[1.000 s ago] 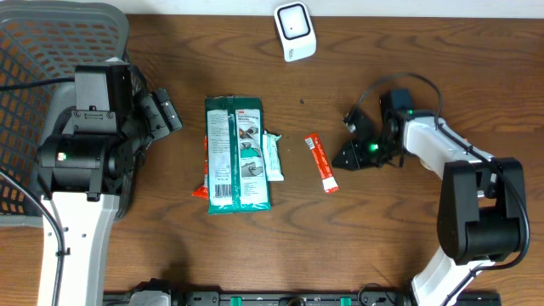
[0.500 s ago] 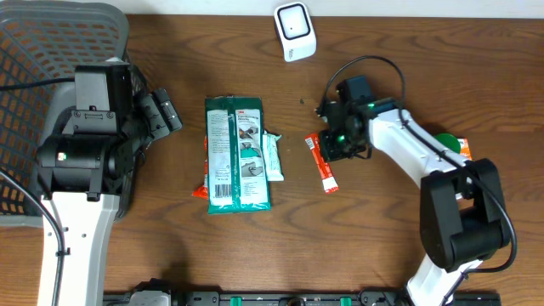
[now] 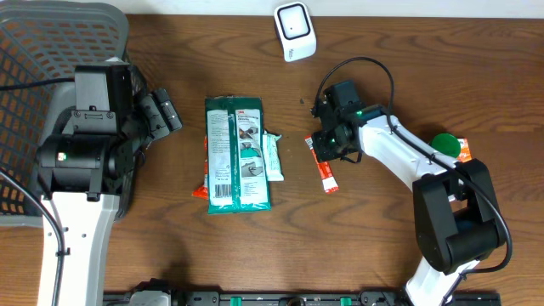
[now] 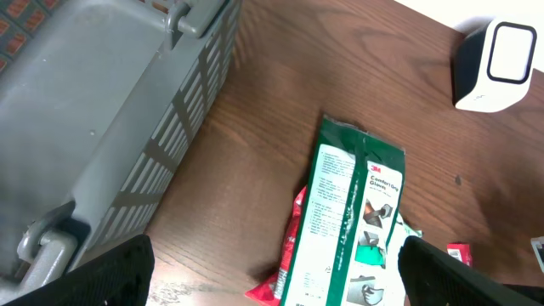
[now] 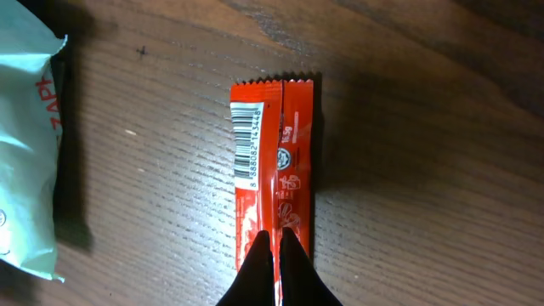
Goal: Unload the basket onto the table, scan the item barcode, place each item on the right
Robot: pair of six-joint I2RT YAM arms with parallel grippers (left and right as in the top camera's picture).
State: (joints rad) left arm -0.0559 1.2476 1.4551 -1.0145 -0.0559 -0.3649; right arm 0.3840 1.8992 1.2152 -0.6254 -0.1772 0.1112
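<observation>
A slim red packet [image 3: 323, 166] lies flat on the wooden table, its white barcode [image 5: 246, 140] facing up. My right gripper [image 5: 274, 242] is shut, its two black tips pressed together right over the packet's centre seam near its middle. Whether they pinch the seam I cannot tell. The white scanner [image 3: 295, 31] stands at the table's far edge. My left gripper [image 4: 280, 285] hangs open and empty beside the basket, its fingers [image 4: 119, 272] wide apart above the table.
A green-and-white 3M pack [image 3: 238, 153] lies mid-table with a pale teal packet [image 3: 272, 155] at its right and a red wrapper [image 3: 201, 192] poking out beneath. A grey basket [image 3: 51, 51] fills the far left. A green-and-orange item [image 3: 448, 144] lies at the right.
My right arm swung left from the table's right side to the red packet, and its jaws shut on the way. The green-and-orange item now shows where the arm was. The left arm stayed still.
</observation>
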